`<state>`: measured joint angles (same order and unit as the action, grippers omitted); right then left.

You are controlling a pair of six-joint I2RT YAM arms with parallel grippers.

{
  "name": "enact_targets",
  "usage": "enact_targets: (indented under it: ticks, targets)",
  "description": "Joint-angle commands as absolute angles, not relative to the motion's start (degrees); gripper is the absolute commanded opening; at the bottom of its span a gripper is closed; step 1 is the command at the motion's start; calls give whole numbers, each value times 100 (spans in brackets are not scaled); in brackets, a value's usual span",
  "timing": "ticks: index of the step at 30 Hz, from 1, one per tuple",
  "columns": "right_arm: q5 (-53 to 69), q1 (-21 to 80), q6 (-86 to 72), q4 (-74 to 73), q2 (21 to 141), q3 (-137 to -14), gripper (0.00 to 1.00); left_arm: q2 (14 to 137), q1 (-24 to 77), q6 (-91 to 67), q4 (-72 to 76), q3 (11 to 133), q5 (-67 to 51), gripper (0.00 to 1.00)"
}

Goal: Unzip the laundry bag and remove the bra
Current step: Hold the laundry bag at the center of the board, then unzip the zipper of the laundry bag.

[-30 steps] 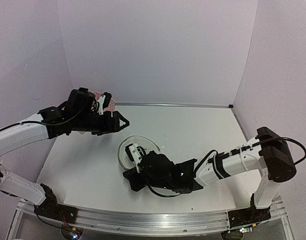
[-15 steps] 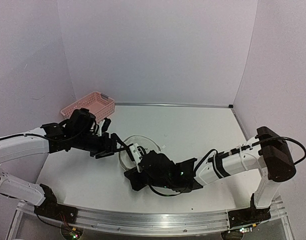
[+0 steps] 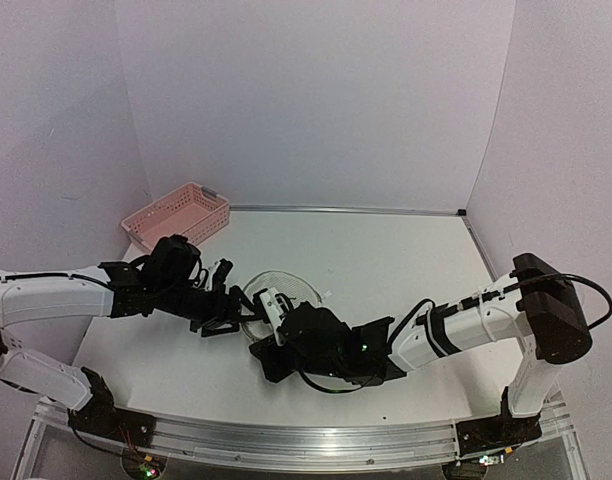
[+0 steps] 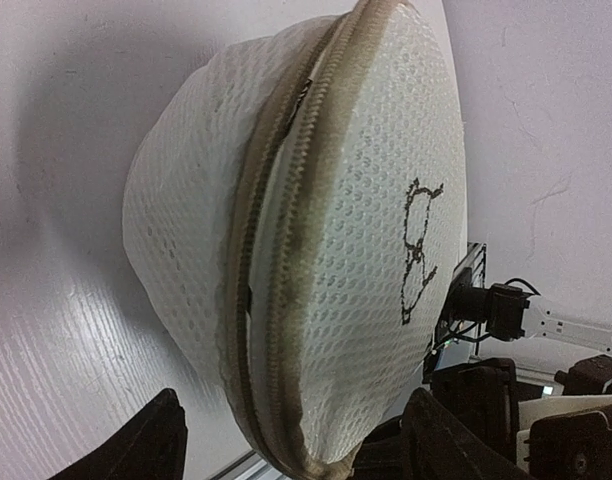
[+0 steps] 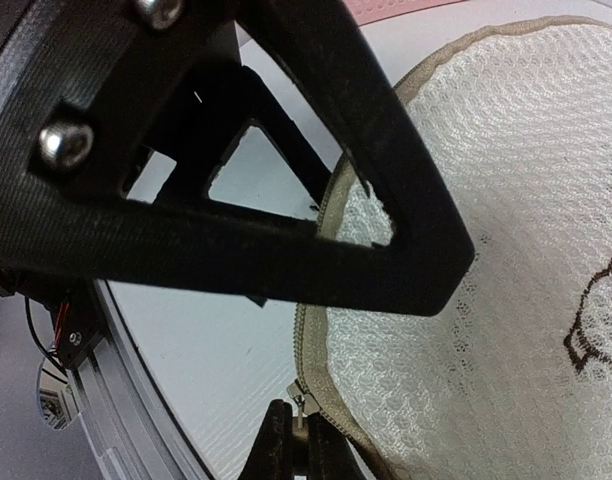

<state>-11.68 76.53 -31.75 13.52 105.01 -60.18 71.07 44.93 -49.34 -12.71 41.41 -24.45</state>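
With my R gripper [image 5: 304, 445] clamped on the metal zip pull [image 5: 300, 405] of the round white mesh laundry bag [image 3: 278, 290], mid white table [image 3: 406, 250], I shut my wide-open, empty L gripper [image 4: 291, 450] on the bag's rim beside the pull as anchor, then pull along the zip; bra unseen.

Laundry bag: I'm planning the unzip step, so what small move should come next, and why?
Probably close the left gripper on the laundry bag: its jaws stand open on either side of the bag, while the right gripper is shut, apparently on the zip pull. A steadied bag should let the zip run.
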Motion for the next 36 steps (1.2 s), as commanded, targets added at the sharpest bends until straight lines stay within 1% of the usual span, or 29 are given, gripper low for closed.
enact_targets:
  ticks: [1, 6, 11, 15, 16, 17, 23, 27, 31, 36]
  targets:
    - [-1247, 7640, -3223, 1546, 10338, -5984, 0, 7137, 4480, -4988, -751, 4139, -2715, 70]
    - [-1240, 7638, -3251, 1564, 10337, -5965, 0, 7215, 4476, -4957, -693, 4166, -2833, 50]
    - [-1261, 7640, -3260, 1581, 10294, -5920, 0, 7181, 4487, -4953, -630, 4140, -2868, 34]
    - [-1239, 7639, -3270, 1599, 10276, -5892, 0, 7204, 4482, -4948, -573, 4148, -2931, 11]
    - [-1244, 7638, -3274, 1600, 10268, -5877, 0, 7213, 4478, -4941, -566, 4148, -2942, 4]
    - [-1242, 7638, -3277, 1600, 10254, -5847, 0, 7209, 4482, -4944, -563, 4141, -2944, 0]
    - [-1275, 7638, -3474, 1615, 9915, -5422, 0, 7080, 4483, -4908, -569, 4117, -2892, 0]
    - [-1474, 7638, -3683, 1608, 9544, -4828, 0, 7075, 4480, -4818, -553, 4154, -2946, 0]
    - [-1866, 7638, -3814, 1545, 9171, -4303, 0, 7035, 4478, -4636, -565, 4266, -3098, 0]
    - [-2534, 7625, -3811, 1087, 8796, -3977, 0, 7035, 4482, -4368, -571, 4446, -3310, 0]
